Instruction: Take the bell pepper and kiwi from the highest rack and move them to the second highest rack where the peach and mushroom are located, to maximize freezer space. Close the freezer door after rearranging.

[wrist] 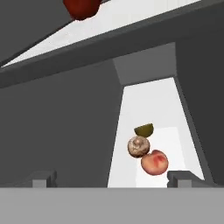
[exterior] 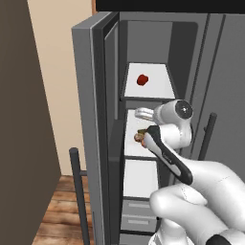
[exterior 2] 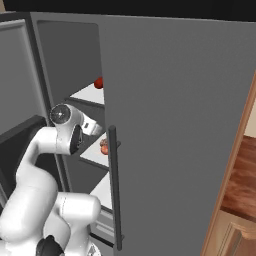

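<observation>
The dark red bell pepper (exterior: 142,80) (exterior 2: 99,82) (wrist: 81,8) lies alone on the top white shelf of the open freezer (exterior: 143,28). One shelf lower, the lime-green kiwi (wrist: 144,129), the tan mushroom (wrist: 138,146) and the orange-pink peach (wrist: 155,162) (exterior 2: 104,146) sit close together in a row. My gripper (wrist: 114,178) (exterior: 139,114) (exterior 2: 95,126) hangs near the front edge of the top shelf, well above the peach, open, with nothing between its fingers. The freezer door (exterior: 86,119) stands wide open on the left.
The freezer door's dark bar handle (exterior: 79,191) sticks out at the lower left. The wider fridge door (exterior 2: 175,125) is shut, its bar handle (exterior 2: 114,185) close to my arm. A third white shelf (exterior: 139,177) and grey drawers (exterior: 136,215) lie below. A wooden floor (exterior: 57,210) is underneath.
</observation>
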You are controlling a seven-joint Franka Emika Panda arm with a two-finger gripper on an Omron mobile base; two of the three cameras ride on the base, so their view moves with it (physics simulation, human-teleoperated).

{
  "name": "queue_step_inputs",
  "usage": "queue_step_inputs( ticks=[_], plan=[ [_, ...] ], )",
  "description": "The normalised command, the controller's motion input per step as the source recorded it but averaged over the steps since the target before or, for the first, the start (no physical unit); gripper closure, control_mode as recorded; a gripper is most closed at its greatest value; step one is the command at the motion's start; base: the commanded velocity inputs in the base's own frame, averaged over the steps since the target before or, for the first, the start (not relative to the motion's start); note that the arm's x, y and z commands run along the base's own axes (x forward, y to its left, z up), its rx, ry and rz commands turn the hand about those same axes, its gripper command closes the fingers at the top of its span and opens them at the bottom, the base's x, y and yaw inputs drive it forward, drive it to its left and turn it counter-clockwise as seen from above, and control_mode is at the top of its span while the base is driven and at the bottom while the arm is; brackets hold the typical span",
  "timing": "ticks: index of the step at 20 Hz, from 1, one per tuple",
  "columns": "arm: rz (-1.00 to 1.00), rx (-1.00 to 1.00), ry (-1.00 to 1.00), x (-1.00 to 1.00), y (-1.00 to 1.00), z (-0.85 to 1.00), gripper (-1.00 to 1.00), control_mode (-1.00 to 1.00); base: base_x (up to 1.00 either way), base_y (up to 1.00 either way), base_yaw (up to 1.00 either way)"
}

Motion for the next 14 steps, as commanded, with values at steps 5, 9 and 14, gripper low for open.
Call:
queue_step_inputs(
  ticks=[5,9,14],
  plan=[
    [-0.19,0.02,-0.08,-0.15,0.0,0.72,-1.0,-1.0,0.0,0.0,0.0],
    [-0.09,0.0,-0.11,0.04,0.0,0.43,-1.0,-1.0,0.0,0.0,0.0],
    [-0.04,0.0,-0.05,0.39,0.0,0.27,-1.0,-1.0,0.0,0.0,0.0]
  ],
)
